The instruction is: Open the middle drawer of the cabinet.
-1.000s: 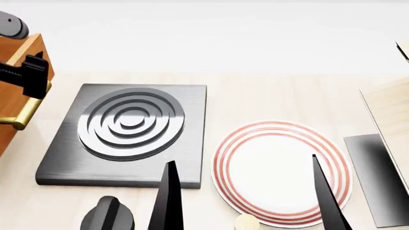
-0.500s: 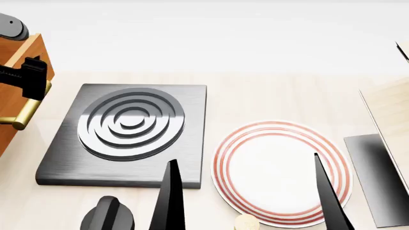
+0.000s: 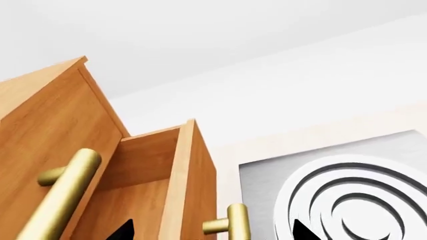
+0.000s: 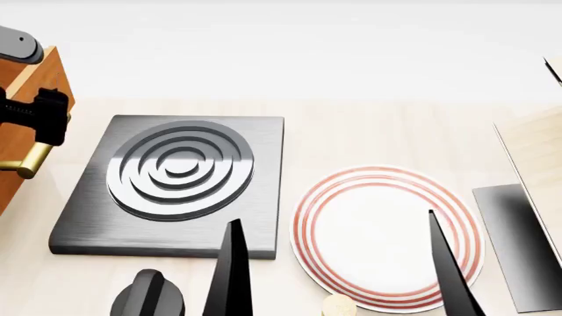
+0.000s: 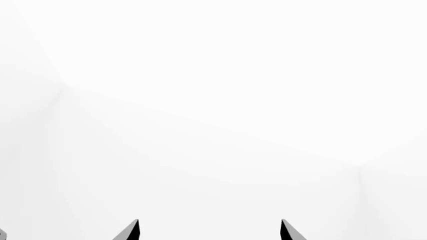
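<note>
The cabinet (image 4: pixel 26 85) stands at the far left edge of the head view, orange-brown wood. In the left wrist view the cabinet (image 3: pixel 47 120) has one drawer (image 3: pixel 190 175) standing out from its front, with a brass bar handle (image 3: pixel 237 225); I cannot tell if it is the middle drawer. My left gripper (image 3: pixel 212 231) is open, and its fingertips (image 3: pixel 123 231) straddle that handle and the drawer front. Another brass handle (image 3: pixel 63 192) sits beside it. In the head view the left gripper (image 4: pixel 39 118) covers the upper part of the handle (image 4: pixel 26 161). My right gripper (image 4: pixel 338 276) is open and empty over the table's near edge.
A dark stove plate (image 4: pixel 176 174) with ring grooves lies right of the cabinet. A white plate (image 4: pixel 386 234) with red rings lies beside it. A black knob (image 4: pixel 149 296) sits near the front. A pale slanted board structure (image 4: pixel 536 158) and a dark panel (image 4: pixel 527 243) stand at the right.
In the head view my left gripper has shifted slightly down along the brass handle, toward me. The right arm has barely moved.
</note>
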